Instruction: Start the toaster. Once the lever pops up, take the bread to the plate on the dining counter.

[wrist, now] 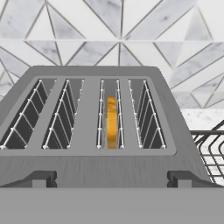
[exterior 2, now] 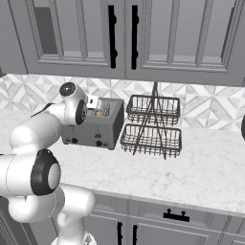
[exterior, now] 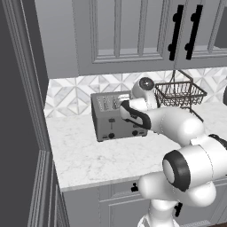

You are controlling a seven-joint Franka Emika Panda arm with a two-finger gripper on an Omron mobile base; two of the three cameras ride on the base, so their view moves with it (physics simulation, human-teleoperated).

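The marble worktop (exterior: 88, 155) is carrying everything here, running under the grey wall cabinets (exterior 2: 124, 38) and in front of the patterned tile backsplash (wrist: 118, 26). On it the toaster (exterior: 116, 116) is sitting square against the backsplash, with a two-tier wire basket rack (exterior 2: 153, 127) standing just beside it on the side away from the wall corner. The white arm is reaching over the toaster's front edge from the base, and the hand is hanging above the appliance, looking down and across its top; the gripper (wrist: 112, 179) is standing with its fingers (wrist: 41, 178) spread as wide as they go, holding nothing, the tips showing low in the hand view on either side of the slots. The bread (wrist: 112, 122) is sitting down inside the third slot from the left in that view, only its orange-brown crust edge showing, its long axis running away from the hand along the slot. The levers on the front face are lying below and nearer than the fingertips, so starting the toaster is probably calling for the hand to drop down over the front rather than reach forward toward the slice.
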